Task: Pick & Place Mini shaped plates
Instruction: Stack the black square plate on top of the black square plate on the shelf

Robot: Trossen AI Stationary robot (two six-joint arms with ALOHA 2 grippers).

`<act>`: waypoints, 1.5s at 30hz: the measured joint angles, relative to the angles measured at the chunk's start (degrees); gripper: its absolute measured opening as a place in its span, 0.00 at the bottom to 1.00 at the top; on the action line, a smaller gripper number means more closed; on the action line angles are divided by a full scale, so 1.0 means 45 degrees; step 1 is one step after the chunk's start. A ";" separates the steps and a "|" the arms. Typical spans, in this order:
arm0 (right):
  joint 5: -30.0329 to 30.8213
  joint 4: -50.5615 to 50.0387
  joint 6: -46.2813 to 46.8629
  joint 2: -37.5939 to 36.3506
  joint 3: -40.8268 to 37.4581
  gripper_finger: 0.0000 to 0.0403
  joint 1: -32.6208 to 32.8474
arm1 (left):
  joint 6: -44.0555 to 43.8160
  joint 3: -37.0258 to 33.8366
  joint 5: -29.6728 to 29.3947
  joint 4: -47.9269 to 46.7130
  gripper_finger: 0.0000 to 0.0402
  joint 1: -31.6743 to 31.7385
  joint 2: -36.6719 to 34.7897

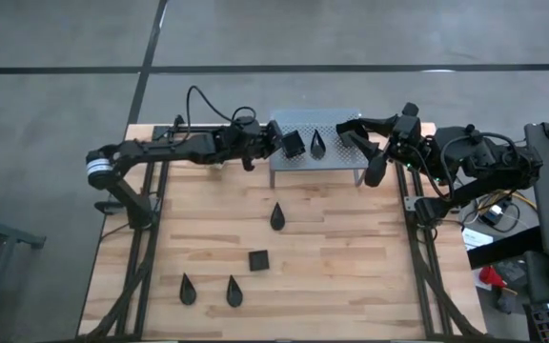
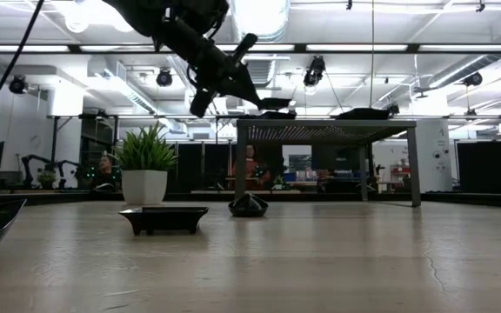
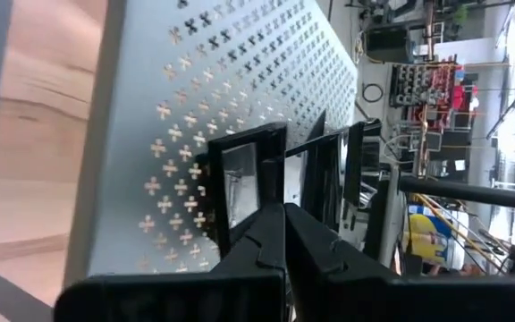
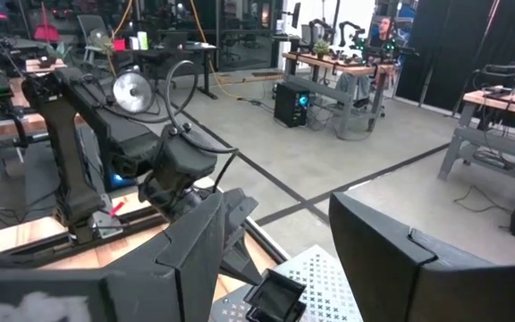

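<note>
Left arm stretched level over the shelf (image 1: 317, 143), left gripper (image 1: 276, 143) fingers (image 3: 266, 237) pinched tight on a square plate (image 1: 294, 144) rim, teardrop plate (image 1: 318, 144) just beyond, right gripper (image 1: 355, 133) fingers partly open, holding nothing, above the shelf's far end.

Even, diffuse overhead light in high view; soft, short shadows under shelf (image 1: 316, 143) on table (image 1: 351, 257). Ceiling strip lamps (image 2: 259, 16) blown out in low view, glare at top; near tabletop blurred. Left wrist view: foreground fingers (image 3: 266, 259) soft. Right wrist view dimmer, background sharp.
</note>
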 joint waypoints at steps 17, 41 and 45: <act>0.0000 -0.0005 -0.0116 0.0005 -0.0057 0.50 0.0000 | -0.0303 -0.0334 -0.0164 0.0258 0.00 0.0053 0.0369; 0.0005 -0.0019 -0.0159 0.0005 -0.0057 0.50 0.0000 | -0.0264 -0.0334 -0.0060 0.0334 0.00 0.0053 0.0398; 0.0005 -0.0024 -0.0133 0.0005 -0.0057 0.50 -0.0002 | -0.0273 -0.0334 0.0055 0.0386 0.00 0.0053 0.0398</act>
